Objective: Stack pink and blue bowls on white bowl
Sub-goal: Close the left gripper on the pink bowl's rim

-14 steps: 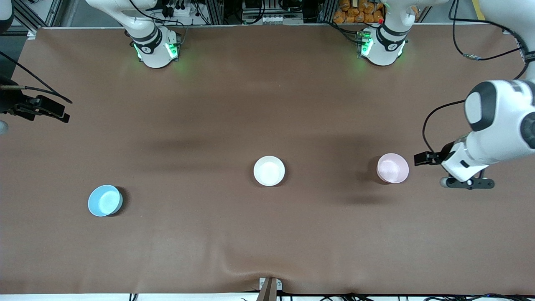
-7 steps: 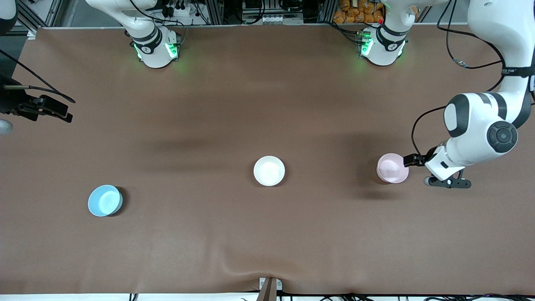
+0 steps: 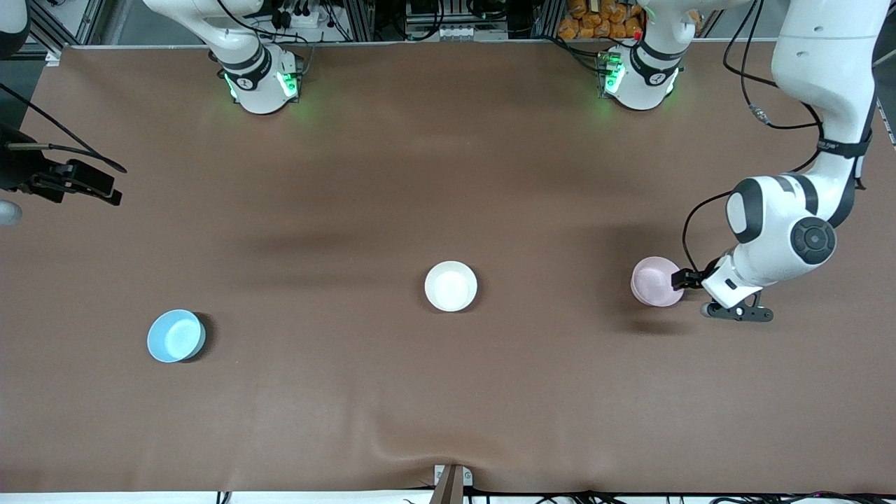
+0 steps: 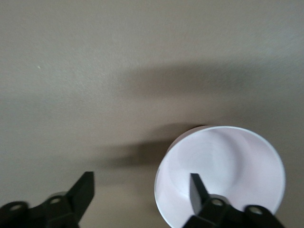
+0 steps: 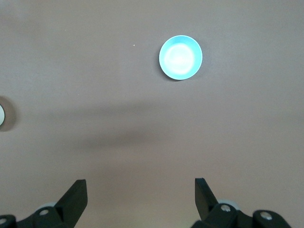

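Observation:
The pale pink bowl (image 3: 654,281) sits upright toward the left arm's end of the table. My left gripper (image 3: 689,281) is open at its rim. In the left wrist view one finger (image 4: 195,186) is over the inside of the pink bowl (image 4: 228,166) and the other finger (image 4: 84,187) is outside it. The white bowl (image 3: 451,285) stands mid-table. The blue bowl (image 3: 176,336) sits toward the right arm's end and shows in the right wrist view (image 5: 180,57). My right gripper (image 3: 84,183) waits, open and empty (image 5: 140,187), high over the table's right-arm end.
The brown table cover (image 3: 448,175) has a wrinkle at its edge nearest the front camera, by a small bracket (image 3: 451,481). Both arm bases (image 3: 262,80) stand along the edge farthest from the front camera. The white bowl's edge shows in the right wrist view (image 5: 2,118).
My left arm has swung toward the pink bowl, bringing its open gripper from beside the bowl to its rim. The bowls and the right arm have not moved.

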`<state>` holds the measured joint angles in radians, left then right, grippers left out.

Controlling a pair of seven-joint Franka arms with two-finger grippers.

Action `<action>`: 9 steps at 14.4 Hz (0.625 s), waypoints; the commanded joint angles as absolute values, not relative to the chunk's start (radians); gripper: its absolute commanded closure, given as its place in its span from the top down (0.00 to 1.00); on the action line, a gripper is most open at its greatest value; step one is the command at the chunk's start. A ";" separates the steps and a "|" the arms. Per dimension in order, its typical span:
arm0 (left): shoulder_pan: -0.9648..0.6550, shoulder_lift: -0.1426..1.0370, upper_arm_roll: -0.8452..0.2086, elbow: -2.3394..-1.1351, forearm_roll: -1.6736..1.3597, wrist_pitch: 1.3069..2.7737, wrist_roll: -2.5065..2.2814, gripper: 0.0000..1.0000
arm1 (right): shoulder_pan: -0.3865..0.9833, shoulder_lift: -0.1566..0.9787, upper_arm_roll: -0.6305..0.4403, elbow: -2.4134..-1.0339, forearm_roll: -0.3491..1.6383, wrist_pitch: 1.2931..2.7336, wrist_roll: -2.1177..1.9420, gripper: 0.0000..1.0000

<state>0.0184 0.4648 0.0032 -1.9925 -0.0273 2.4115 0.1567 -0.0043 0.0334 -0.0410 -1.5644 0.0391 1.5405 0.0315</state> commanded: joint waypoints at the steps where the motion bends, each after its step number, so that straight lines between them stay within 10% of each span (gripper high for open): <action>1: 0.021 0.459 -0.005 -2.005 -0.040 2.430 0.176 0.75 | 0.000 0.043 -0.043 -1.551 0.038 1.539 0.046 1.00; 9: 0.020 0.477 -0.015 -2.003 -0.046 2.433 0.176 0.48 | -0.002 0.044 -0.043 -1.552 0.040 1.537 0.046 1.00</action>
